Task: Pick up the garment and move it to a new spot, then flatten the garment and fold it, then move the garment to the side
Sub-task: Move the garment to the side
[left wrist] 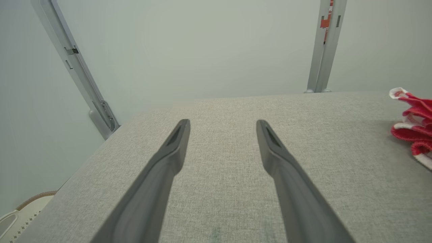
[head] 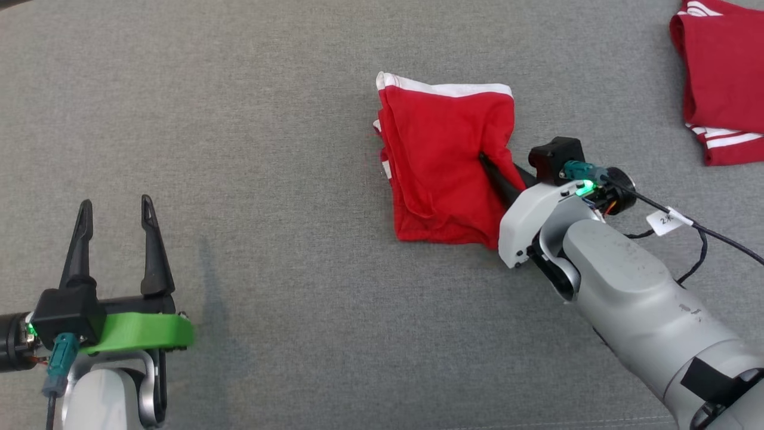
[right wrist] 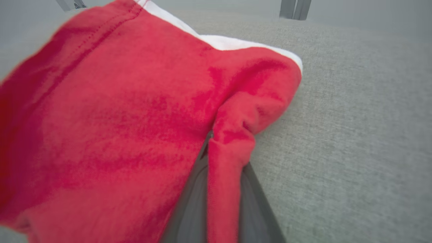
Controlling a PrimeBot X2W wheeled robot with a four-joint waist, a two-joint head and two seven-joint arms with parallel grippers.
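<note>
Lower left: left gripper point(head: 116, 201), fingers spread wide, holding nothing, above the grey fabric surface point(head: 286, 119).
Centre: red garment point(head: 441, 161), white-trimmed, folded, lying on the surface.
Right of centre: right gripper point(head: 484, 160), fingers pinched on a fold at the garment's right edge.
Upper right corner: second red cloth point(head: 722, 77).

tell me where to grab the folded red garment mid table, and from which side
Take its right edge, coming from the robot's right with the fingers low along the table. The garment lies folded flat, with stacked loose layers on its left and a white band at the far edge. The right edge bunches into a raised ridge that two fingers can pinch. The right gripper is shut on that ridge.
</note>
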